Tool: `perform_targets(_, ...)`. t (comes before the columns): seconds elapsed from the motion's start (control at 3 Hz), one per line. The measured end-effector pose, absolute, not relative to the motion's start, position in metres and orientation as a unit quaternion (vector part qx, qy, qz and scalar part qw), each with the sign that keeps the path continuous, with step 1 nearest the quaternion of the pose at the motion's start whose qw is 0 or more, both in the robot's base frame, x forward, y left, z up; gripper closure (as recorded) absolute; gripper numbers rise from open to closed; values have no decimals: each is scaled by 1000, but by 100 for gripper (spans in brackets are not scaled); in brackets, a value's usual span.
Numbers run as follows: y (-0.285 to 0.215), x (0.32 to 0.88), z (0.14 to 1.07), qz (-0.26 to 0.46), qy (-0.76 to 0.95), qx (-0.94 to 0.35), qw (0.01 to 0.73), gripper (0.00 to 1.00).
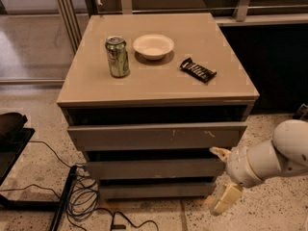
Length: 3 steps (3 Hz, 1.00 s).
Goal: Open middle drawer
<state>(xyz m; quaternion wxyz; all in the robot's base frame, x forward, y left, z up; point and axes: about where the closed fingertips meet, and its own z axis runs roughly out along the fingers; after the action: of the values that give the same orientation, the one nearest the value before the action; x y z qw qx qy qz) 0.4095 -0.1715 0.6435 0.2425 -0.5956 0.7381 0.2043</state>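
view: single, high front | faces: down at cabinet (159, 83) | range: near | tool (221, 177): lower right

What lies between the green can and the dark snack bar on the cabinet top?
The white bowl, seen in the camera view. The open hand is lower, by the middle drawer, at its right end.

Speckled terrazzo floor (29, 105), tangled black cables (80, 199)
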Motion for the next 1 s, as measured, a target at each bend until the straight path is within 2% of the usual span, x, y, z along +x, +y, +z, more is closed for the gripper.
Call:
perform_targets(0.33,-164,409,601,200,731,-594,269,0)
perform_targets(0.67,-161,409,599,197,730,-598,267,0)
perform_targets(1.0,-156,418,592,162,729,-607,274,0)
